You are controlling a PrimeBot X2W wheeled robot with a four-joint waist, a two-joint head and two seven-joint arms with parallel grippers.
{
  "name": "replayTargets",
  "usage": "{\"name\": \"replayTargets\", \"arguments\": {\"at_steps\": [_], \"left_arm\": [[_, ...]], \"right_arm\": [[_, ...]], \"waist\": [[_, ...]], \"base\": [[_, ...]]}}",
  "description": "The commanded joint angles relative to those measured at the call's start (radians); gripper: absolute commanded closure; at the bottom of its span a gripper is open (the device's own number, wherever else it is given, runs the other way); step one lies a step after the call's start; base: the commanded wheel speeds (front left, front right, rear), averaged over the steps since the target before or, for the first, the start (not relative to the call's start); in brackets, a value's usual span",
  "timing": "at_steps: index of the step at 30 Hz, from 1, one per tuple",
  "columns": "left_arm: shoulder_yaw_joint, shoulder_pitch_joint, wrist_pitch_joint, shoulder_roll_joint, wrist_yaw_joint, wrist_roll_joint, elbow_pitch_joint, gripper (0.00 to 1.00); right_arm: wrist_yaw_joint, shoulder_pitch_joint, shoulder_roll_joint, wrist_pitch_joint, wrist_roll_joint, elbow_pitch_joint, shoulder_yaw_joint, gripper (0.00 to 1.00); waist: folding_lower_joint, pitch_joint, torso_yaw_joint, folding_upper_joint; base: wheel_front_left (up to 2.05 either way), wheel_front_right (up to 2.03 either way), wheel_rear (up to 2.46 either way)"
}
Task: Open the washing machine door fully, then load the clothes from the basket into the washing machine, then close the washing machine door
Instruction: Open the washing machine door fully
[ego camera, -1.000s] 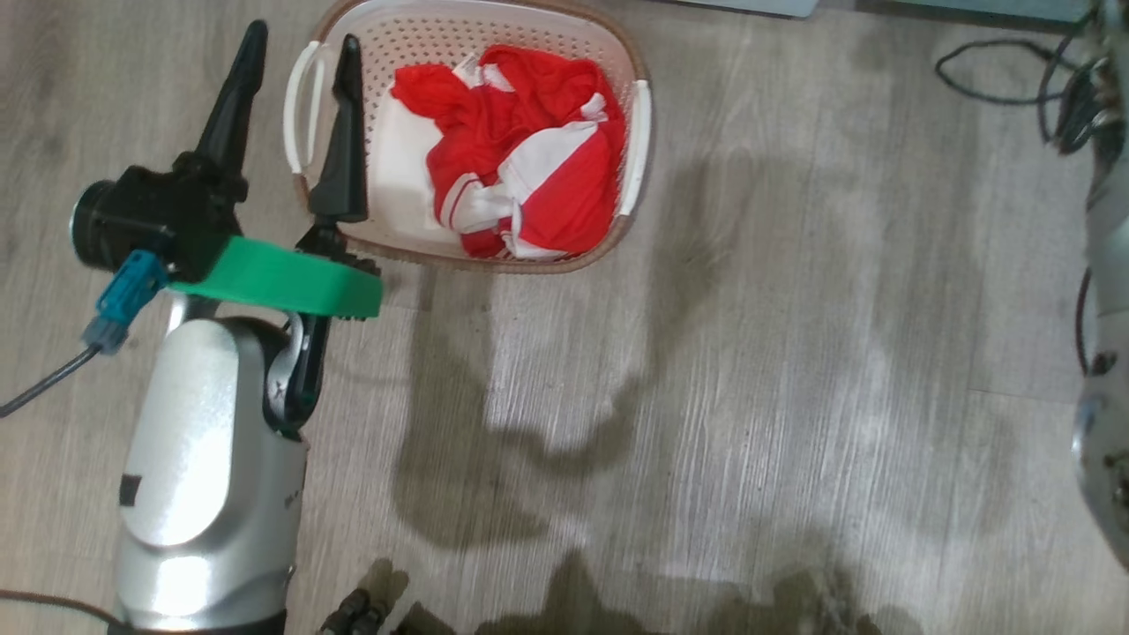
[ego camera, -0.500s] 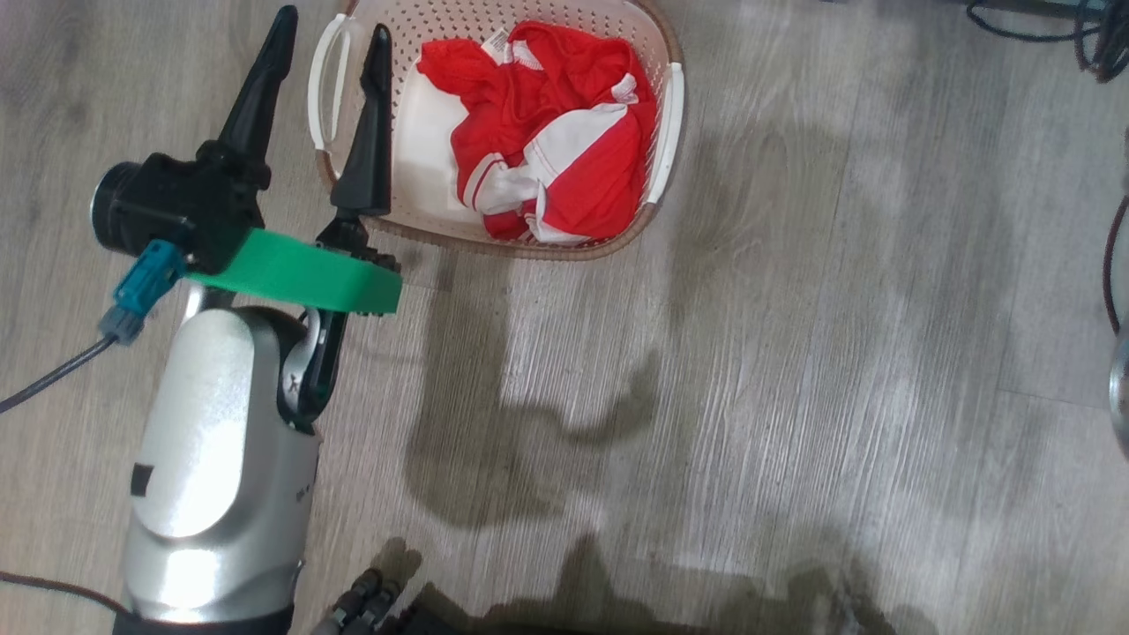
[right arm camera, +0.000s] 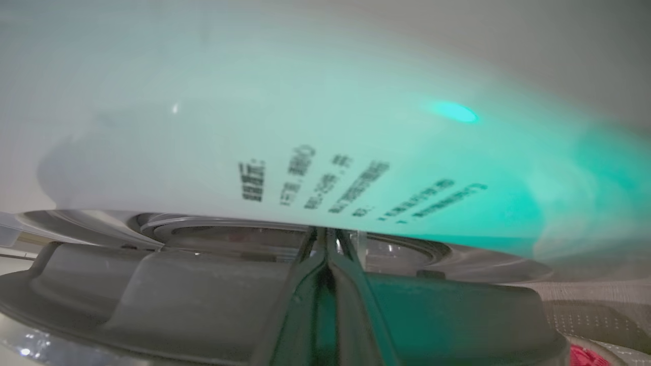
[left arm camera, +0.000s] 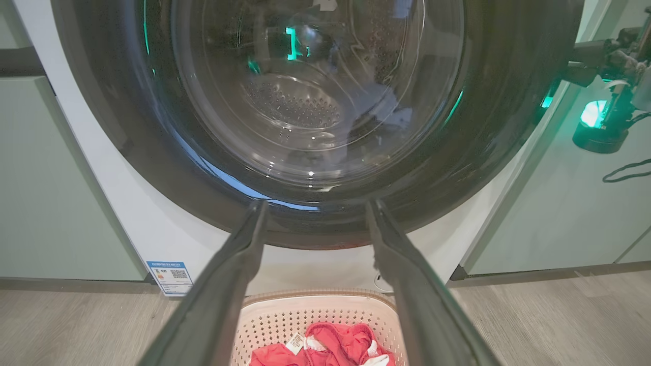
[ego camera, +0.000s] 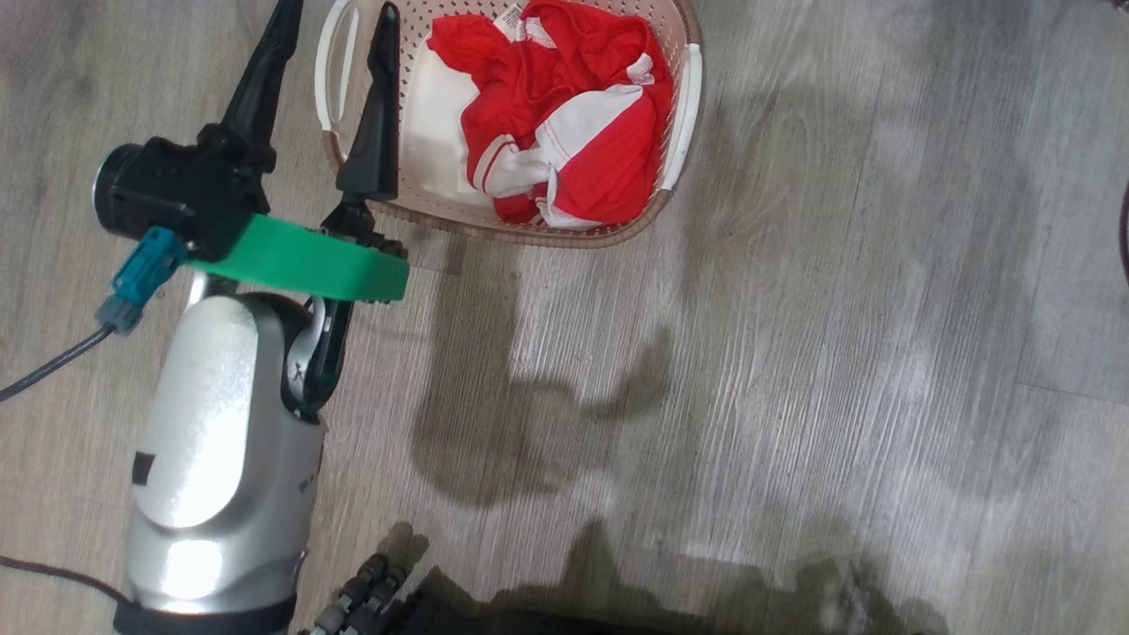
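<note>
Basket (ego camera: 529, 236) on grey plank floor (ego camera: 838, 353)

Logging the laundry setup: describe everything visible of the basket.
The basket is cream plastic, a rounded rectangle with perforated walls, a brown woven-look rim and a white handle on each side. It stands upright on the grey wood-look floor, close before the washing machine. Red and white clothes lie bunched inside. The open left hand hangs over its left handle; contact cannot be told.

Clothes (ego camera: 564, 132) in basket (ego camera: 564, 239); basket on floor (ego camera: 794, 353) before washing machine (left arm camera: 152, 223).
</note>
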Motion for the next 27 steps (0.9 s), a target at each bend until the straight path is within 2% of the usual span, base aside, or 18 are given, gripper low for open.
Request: {"name": "replayTargets", "arguments": {"at_steps": [1, 12, 27], "left_arm": [[0.026, -0.01, -0.005, 0.019, 0.006, -0.006, -0.035, 0.0], [0.03, -0.007, -0.005, 0.019, 0.007, -0.002, -0.017, 0.0], [0.032, 0.051, -0.005, 0.019, 0.012, 0.007, 0.018, 0.0]], "right_arm": [[0.001, -0.035, 0.034, 0.026, -0.001, -0.024, 0.011, 1.0], [0.001, 0.02, 0.029, 0.15, 0.017, -0.052, 0.026, 1.0], [0.001, 0.215, 0.042, 0.361, 0.047, -0.162, 0.064, 1.0]], "waist": [[0.0, -0.001, -0.001, 0.0], [0.0, -0.029, -0.019, 0.0], [0.0, -0.14, -0.027, 0.0]], "base": [[0.0, 0.0, 0.0], [0.0, 0.0, 0.0], [0.0, 0.0, 0.0]]}}
